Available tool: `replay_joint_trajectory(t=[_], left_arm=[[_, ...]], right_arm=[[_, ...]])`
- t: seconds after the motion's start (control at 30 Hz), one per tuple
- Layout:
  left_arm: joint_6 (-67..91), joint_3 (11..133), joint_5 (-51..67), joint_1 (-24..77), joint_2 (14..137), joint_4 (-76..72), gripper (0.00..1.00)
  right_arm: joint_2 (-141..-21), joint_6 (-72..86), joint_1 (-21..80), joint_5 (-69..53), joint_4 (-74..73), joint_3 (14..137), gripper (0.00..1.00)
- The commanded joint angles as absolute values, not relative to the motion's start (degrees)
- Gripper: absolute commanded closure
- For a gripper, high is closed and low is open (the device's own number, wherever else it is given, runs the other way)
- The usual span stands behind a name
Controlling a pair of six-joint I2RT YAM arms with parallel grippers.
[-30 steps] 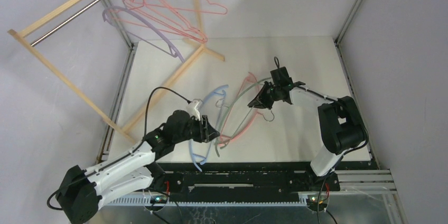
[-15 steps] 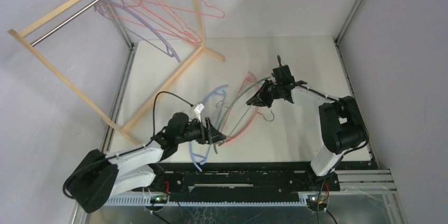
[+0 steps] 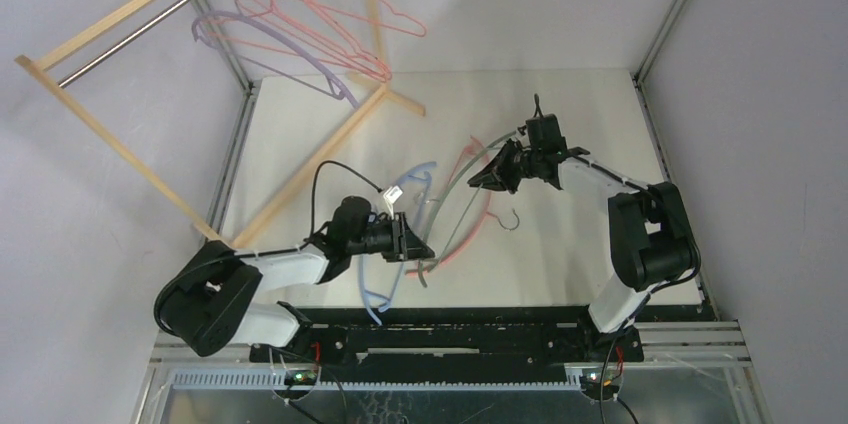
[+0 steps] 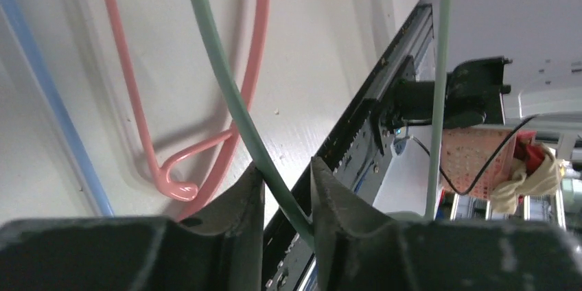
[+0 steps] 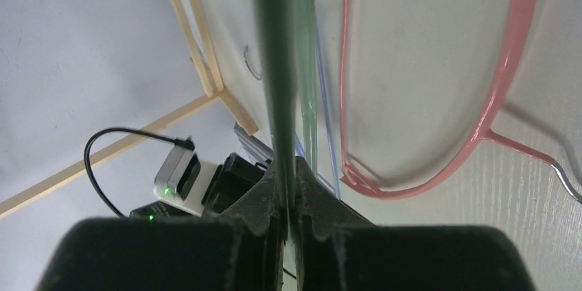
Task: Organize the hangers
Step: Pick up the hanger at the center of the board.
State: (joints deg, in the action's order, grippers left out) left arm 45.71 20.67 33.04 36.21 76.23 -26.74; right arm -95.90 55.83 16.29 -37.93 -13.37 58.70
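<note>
A green hanger [image 3: 455,206] is stretched in the air between my two grippers. My right gripper [image 3: 490,176] is shut on its upper end [image 5: 274,64], the jaws of my right gripper [image 5: 288,167] pinching the bar. My left gripper [image 3: 415,247] holds the lower end; in the left wrist view the green bar [image 4: 213,64] crosses slantwise between the fingers of my left gripper [image 4: 287,167] and touches both. A thick pink hanger [image 3: 468,224] and a blue hanger [image 3: 398,244] lie on the table beneath. Pink wire hangers [image 3: 330,14] and a lilac hanger [image 3: 270,44] hang on the rod.
The light wooden rack [image 3: 130,154] with its metal rod [image 3: 150,29] stands at the back left, one foot [image 3: 320,159] reaching across the white table [image 3: 580,114]. A metal hook [image 3: 512,222] lies by the pink hanger. A black rail [image 3: 480,329] runs along the near edge.
My left gripper opened, slid right along the green hanger and closed on it again. My right gripper moved up and slightly back with its end. The hung hangers swing a little.
</note>
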Motion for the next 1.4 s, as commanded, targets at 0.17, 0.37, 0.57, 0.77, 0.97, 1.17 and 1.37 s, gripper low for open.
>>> replay_joint_trajectory(t=[0.17,0.37,0.57,0.77,0.97,1.17,1.37], left_arm=[[45.5,27.8,38.9,36.0,72.8,-34.8,1.00],[39.3,32.4,33.2,35.2,63.0,-17.7,1.00],[28.7,39.9,20.6,35.2,53.5,8.7,1.00],[25.1,45.1,11.6,35.5,50.5,24.1,1.00],[23.7,50.9,-0.9,35.7,49.4,40.9,1.00],[26.5,50.7,-6.8,35.7,47.6,43.2,1.00],[28.4,50.0,-5.7,35.7,49.2,37.6,1.00]], right_arm=[[-97.5,55.6,17.2,-40.9,-14.9,62.6,0.88],[-96.6,45.2,17.7,-35.7,-28.1,66.2,0.78],[-90.0,35.3,17.6,-26.7,-38.3,66.4,0.11],[-83.6,33.1,17.2,-22.7,-41.2,66.5,0.00],[-82.8,30.4,16.1,-20.8,-44.6,66.4,0.00],[-82.8,25.4,15.0,-39.7,-38.1,65.9,0.00],[-80.4,38.4,15.3,-52.7,-25.2,65.9,0.00]])
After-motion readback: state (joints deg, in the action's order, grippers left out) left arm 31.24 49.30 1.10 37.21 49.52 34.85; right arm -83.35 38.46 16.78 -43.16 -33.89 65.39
